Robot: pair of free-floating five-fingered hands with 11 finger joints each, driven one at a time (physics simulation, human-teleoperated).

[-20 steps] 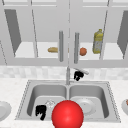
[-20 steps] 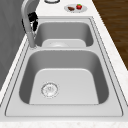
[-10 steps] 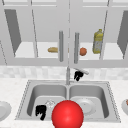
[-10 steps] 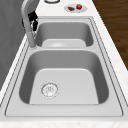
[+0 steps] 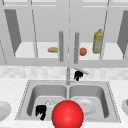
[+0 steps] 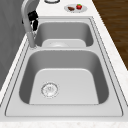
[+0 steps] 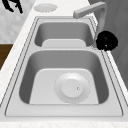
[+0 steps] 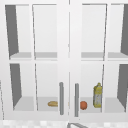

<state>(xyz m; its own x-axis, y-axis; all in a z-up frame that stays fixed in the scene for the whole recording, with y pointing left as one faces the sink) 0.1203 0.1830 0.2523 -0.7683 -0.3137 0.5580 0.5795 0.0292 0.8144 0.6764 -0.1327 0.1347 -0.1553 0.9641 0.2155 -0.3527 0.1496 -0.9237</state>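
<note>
**Right hand at the tap stem: a slip could swing it wide**

At the far left a plate [image 5: 3, 110] sits on the counter, well apart from both hands. The left hand [image 5: 41, 111] hangs in front of the counter, clear of the sink, fingers pointing down and loosely relaxed, grasping nothing; the drain [image 5: 50, 103] is well away from it, down in the left basin. Being idle and low, it seems at little risk of knocking anything, though a drop would land it in front of the counter.

A red ball [image 5: 67, 115] stands in front of the divider, blocking part of both basins in the front view; what lies behind it cannot be told.

The tap [image 5: 68, 75] rises at the back between the basins, its spout [image 5: 81, 71] turned right. The right hand [image 5: 78, 75] is beside the tap's stem, below the spout, fingers curled; in the right side view the hand [image 7: 106, 41] reads as a clenched lump beside the tap's stem, and whether it truly clasps the stem I cannot tell. If the hold is only partial, a push would likely slide off the smooth metal. A dish [image 7: 72, 87] lies in the right basin below.
</note>
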